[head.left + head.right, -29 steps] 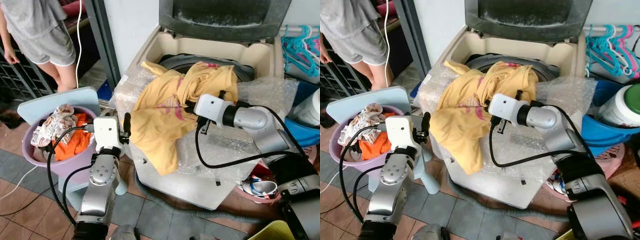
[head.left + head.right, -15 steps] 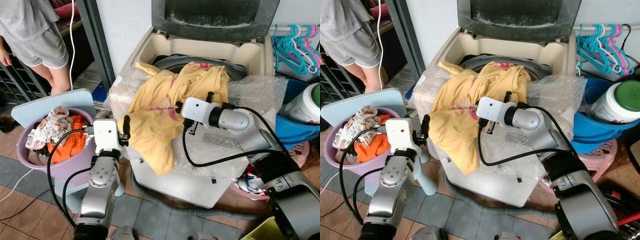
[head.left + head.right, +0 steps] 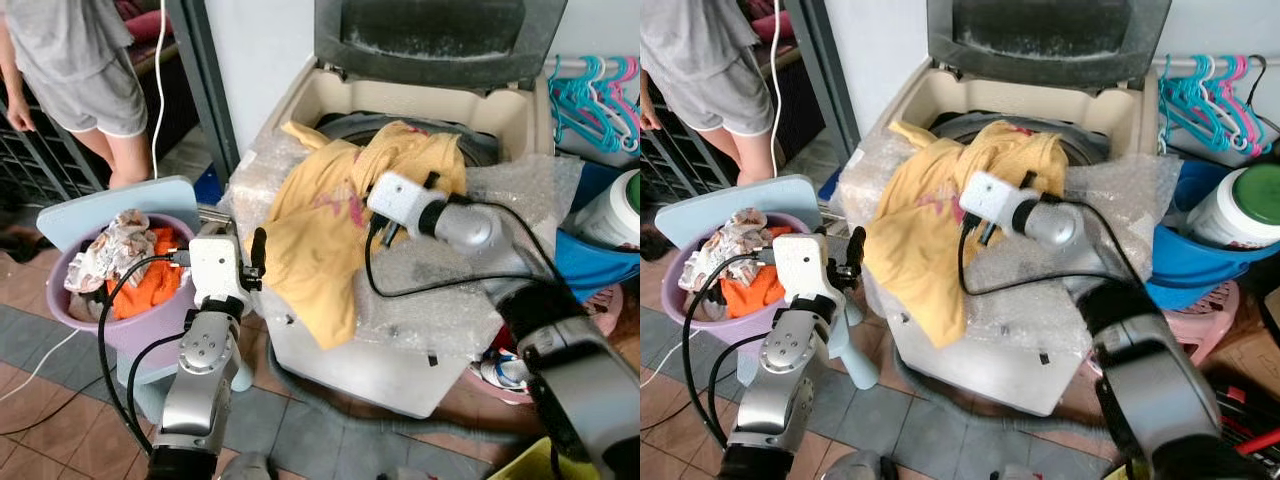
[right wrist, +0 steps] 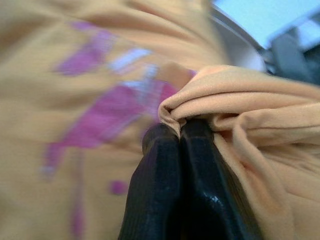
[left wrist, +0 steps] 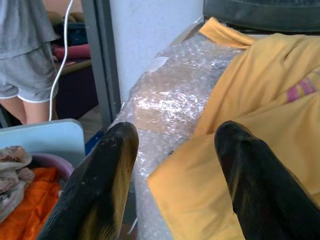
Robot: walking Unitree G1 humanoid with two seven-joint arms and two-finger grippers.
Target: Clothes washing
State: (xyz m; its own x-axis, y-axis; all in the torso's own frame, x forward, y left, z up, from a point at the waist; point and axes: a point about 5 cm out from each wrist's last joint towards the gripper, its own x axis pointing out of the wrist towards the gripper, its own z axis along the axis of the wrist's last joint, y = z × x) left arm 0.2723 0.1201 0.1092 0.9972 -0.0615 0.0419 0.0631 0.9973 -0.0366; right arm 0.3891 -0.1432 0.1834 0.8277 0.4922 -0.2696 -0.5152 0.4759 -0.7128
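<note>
Yellow shirt [image 3: 330,225] drapes lengthwise from the washing machine's [image 3: 400,95] open drum, over the bubble wrap [image 3: 440,300] on its front edge, hem hanging floorward. In the left eye view my right gripper [image 3: 372,205] sits on its middle; a purple laundry basin [image 3: 130,325] stands by my left gripper [image 3: 255,260]. Left wrist view: my fingers [image 5: 107,185] spread apart, empty, before the hem. Right wrist view: fingers [image 4: 165,195] pinched together on a bunched fold; surroundings blurred.

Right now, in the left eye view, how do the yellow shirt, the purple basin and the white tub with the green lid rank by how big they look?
1. yellow shirt
2. purple basin
3. white tub, smallest, though cut off by the picture's edge, so its rank is unsure.
</note>
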